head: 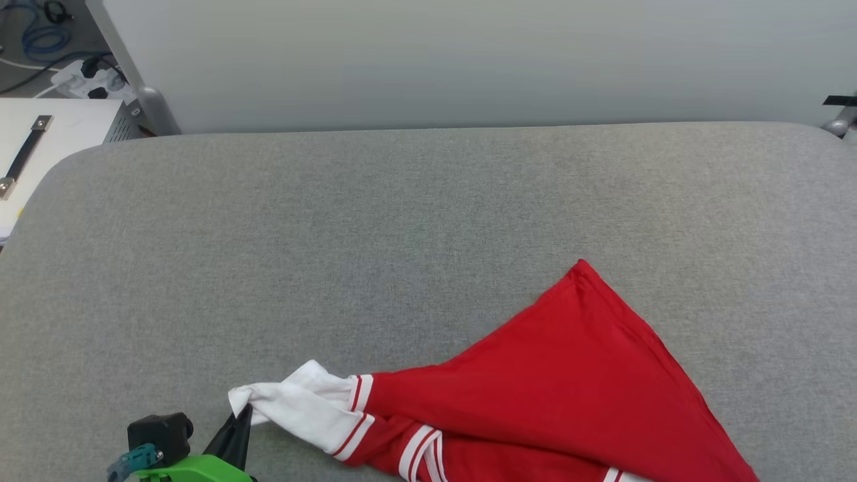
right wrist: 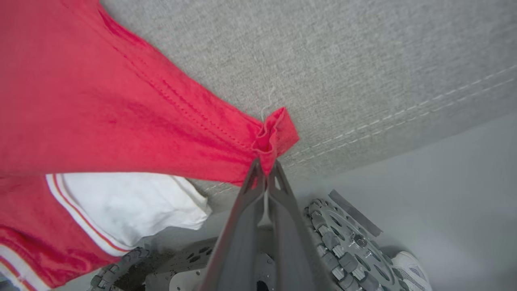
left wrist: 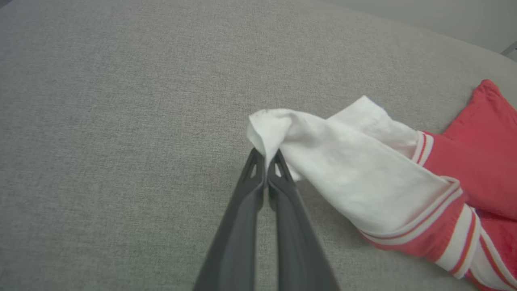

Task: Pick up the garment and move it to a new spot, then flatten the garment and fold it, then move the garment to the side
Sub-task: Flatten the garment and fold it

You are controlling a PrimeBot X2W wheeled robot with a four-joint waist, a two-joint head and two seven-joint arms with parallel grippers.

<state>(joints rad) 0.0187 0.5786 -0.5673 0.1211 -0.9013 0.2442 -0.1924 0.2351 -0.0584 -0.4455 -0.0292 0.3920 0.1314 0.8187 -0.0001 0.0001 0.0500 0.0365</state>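
The soft, light garment (head: pixel 556 395) lies at the near edge of the gray table (head: pixel 402 234), and you grip it well: left gripper (left wrist: pixel 266 155) pinched shut on the white sleeve tip (left wrist: pixel 274 125), right gripper (right wrist: pixel 266 165) on a red hem corner (right wrist: pixel 276 135).

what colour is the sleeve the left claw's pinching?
White sleeve, red-and-white striped trim where it meets the garment's red body. Clearest in left wrist view.

Garment (head: pixel 562 388) lying on table (head: pixel 335 234), near-right part, trailing over front edge. Left gripper (head: pixel 242 418) pinching sleeve (head: pixel 294 402) at garment's left end. Right gripper (right wrist: pixel 266 165) pinching hem corner at front edge, above wheel (right wrist: pixel 343 238). Wall (head: pixel 469 60) standing behind table.
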